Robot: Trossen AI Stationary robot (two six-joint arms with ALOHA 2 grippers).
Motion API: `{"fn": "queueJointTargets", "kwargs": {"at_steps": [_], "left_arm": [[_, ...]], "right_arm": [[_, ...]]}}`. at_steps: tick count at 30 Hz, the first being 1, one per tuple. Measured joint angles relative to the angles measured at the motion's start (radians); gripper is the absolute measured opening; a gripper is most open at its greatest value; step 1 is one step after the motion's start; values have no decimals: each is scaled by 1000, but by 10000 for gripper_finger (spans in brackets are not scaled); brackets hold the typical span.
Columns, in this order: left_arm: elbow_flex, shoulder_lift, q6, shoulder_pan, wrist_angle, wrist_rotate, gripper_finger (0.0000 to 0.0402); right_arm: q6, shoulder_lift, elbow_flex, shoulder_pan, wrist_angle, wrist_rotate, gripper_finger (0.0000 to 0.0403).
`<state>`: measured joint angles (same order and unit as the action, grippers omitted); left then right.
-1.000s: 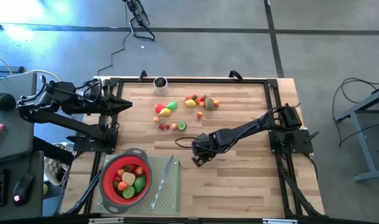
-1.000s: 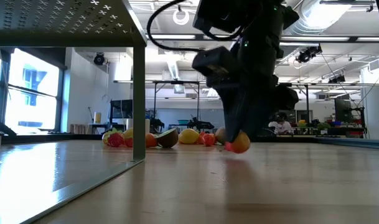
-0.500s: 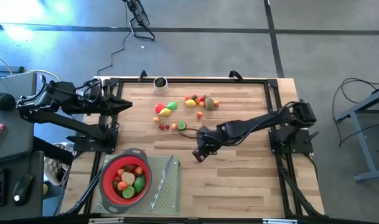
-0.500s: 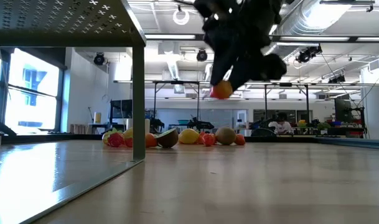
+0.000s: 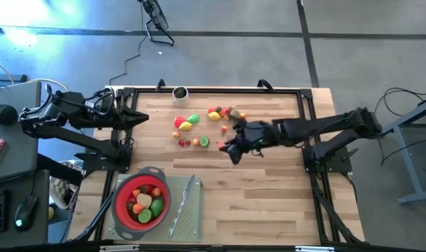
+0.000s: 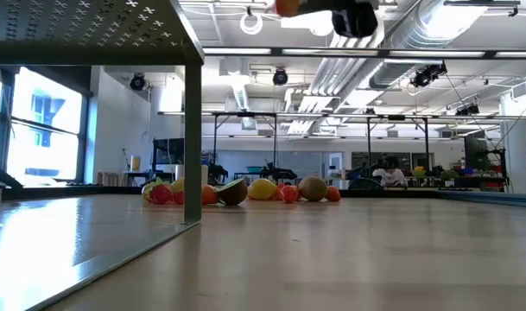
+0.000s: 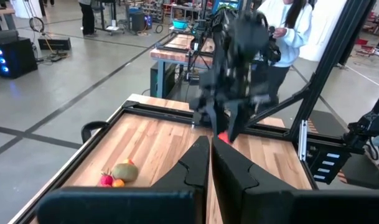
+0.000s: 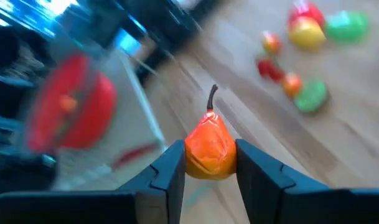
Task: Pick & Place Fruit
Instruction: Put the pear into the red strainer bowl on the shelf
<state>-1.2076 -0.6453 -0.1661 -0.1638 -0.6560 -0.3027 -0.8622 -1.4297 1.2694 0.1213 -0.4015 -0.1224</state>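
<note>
Orange pear-shaped toy fruit [image 8: 210,149] with a dark stem is pinched between the right gripper [image 8: 209,163] fingers, airborne above the middle of the table [image 5: 268,203], just on the near side of the loose fruit pile [image 5: 226,114] at the far edge. In the low view it sits at the very top, well clear of the wood.

Step in hand, as I read it: bring it to the middle of the table for a handover to the left gripper. Keep the height over the scattered pieces, let the left gripper open and come to meet it, release only once the left fingers hold it.

Grip looks centred on the fruit's body, stem up, fingers partly spread around it.

Left gripper [image 5: 141,118] parked at the far-left corner, fingers pressed together, holding nothing.
</note>
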Motion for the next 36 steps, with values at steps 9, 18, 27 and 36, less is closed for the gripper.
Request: {"fn": "queueJointTargets", "kwargs": {"at_steps": [9,18,27,36], "left_arm": [[0,-1,-68,0,0,0,14],[0,-56,-78,0,16,0,20],[0,-156,-109,0,146,0,120],[0,-249,-154,0,306,2,240]], "right_arm": [[148,42,1,-21,243,-11,115],[261,41,0,-31,414,-11,114],[317,39,-1,-30,435,-10,117],[349,39,-1,-30,436,-6,120]]}}
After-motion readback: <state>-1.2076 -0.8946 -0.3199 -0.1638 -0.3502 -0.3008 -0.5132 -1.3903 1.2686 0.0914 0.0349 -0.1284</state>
